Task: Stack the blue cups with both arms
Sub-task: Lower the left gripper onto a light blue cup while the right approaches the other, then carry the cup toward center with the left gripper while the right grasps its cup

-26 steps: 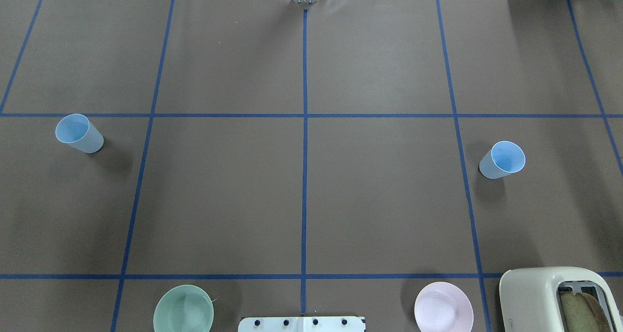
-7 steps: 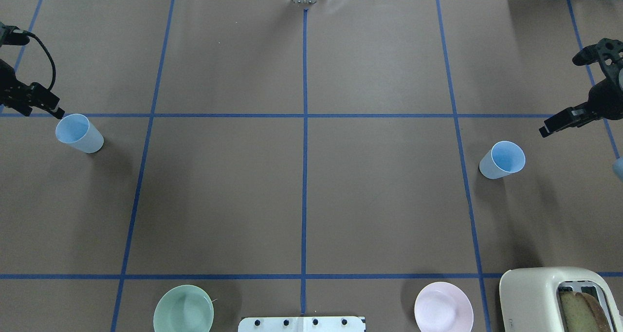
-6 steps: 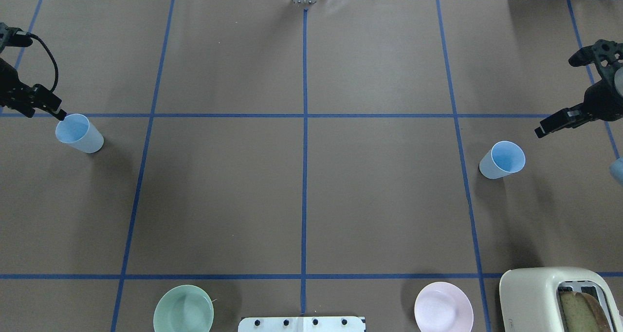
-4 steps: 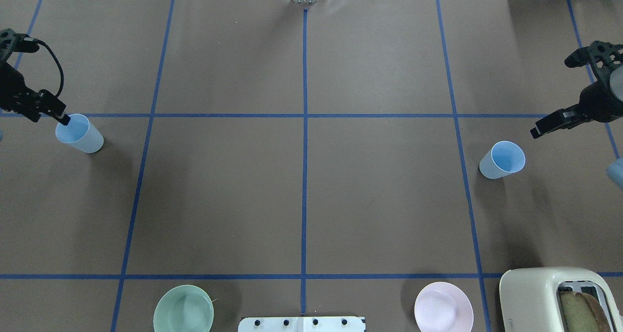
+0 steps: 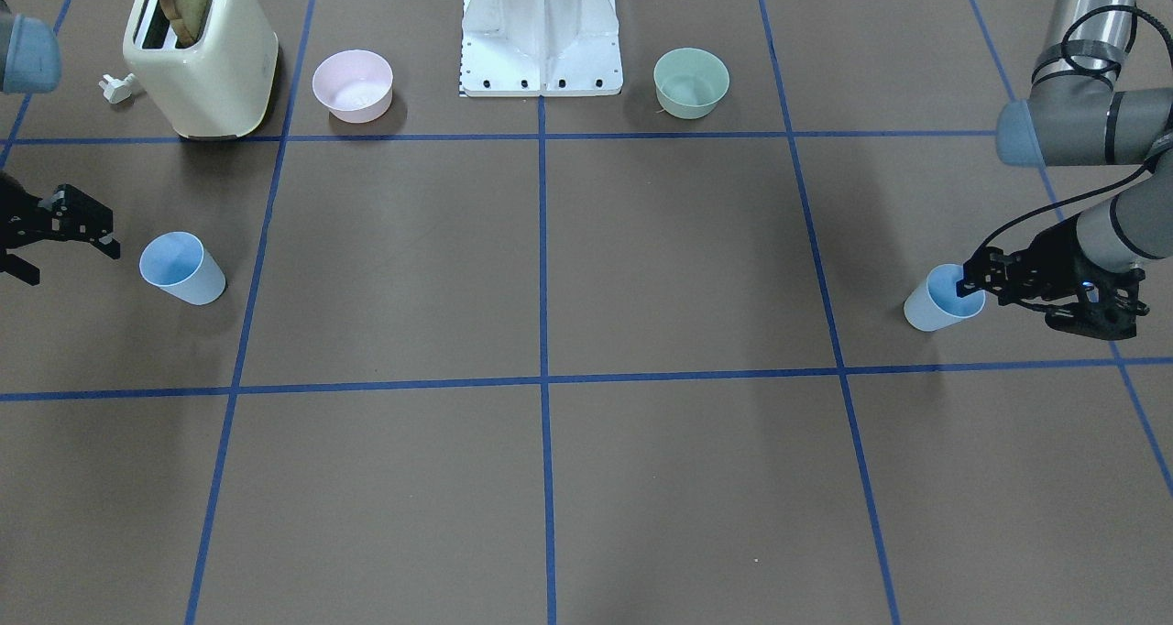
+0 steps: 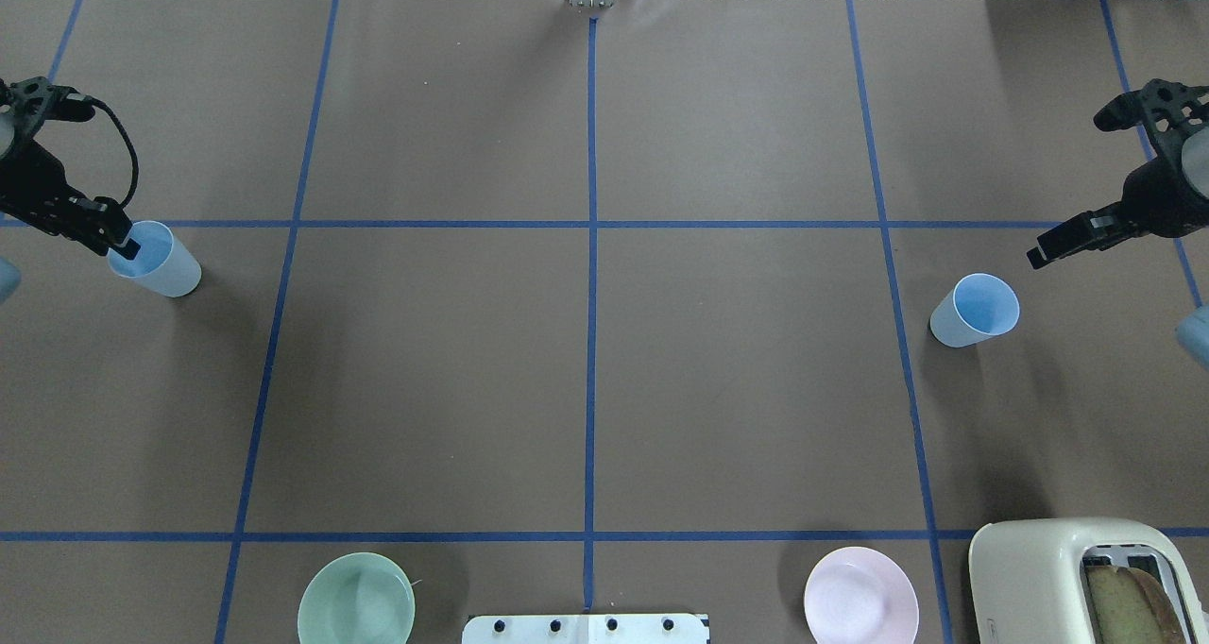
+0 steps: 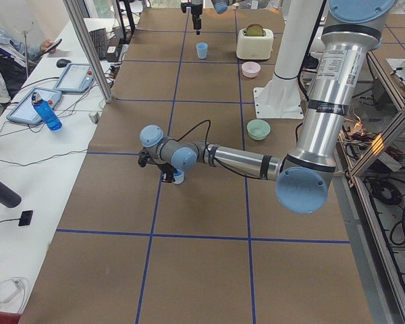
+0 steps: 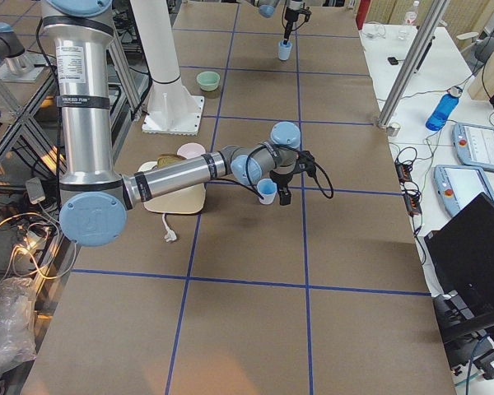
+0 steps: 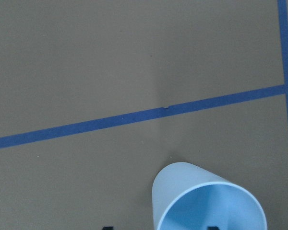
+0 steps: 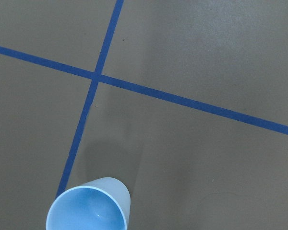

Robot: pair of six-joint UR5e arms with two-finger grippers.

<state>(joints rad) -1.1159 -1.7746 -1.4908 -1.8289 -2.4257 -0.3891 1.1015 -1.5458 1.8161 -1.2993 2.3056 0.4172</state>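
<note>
At the far left the left tool [image 6: 117, 238] is spread and points down over the left cup [image 6: 162, 268]. In the wrist view one fingertip [image 9: 212, 228] is inside the mouth and the other is outside the wall, so the cup's outer wall sits between them; I cannot tell whether either one touches it. This cup stands upright on the tabletop [image 6: 737, 380], mouth up, long axis vertical, tapering to its base. It is in the left column of the blue tape [image 6: 425, 224] grid, just on the robot's side of the far cross line. Print runs along the silver tube of the left arm [image 7: 336, 64], too small to read. The right cup [image 6: 978, 309] stands the same way, upright and mouth up, just right of the right lengthwise tape line. The right tool [image 6: 1039, 252] hangs near it but apart, beyond the cup and toward the tabletop's right end. In its wrist view the cup shows only at the lower left edge. Its fingers are spread wide.
</note>
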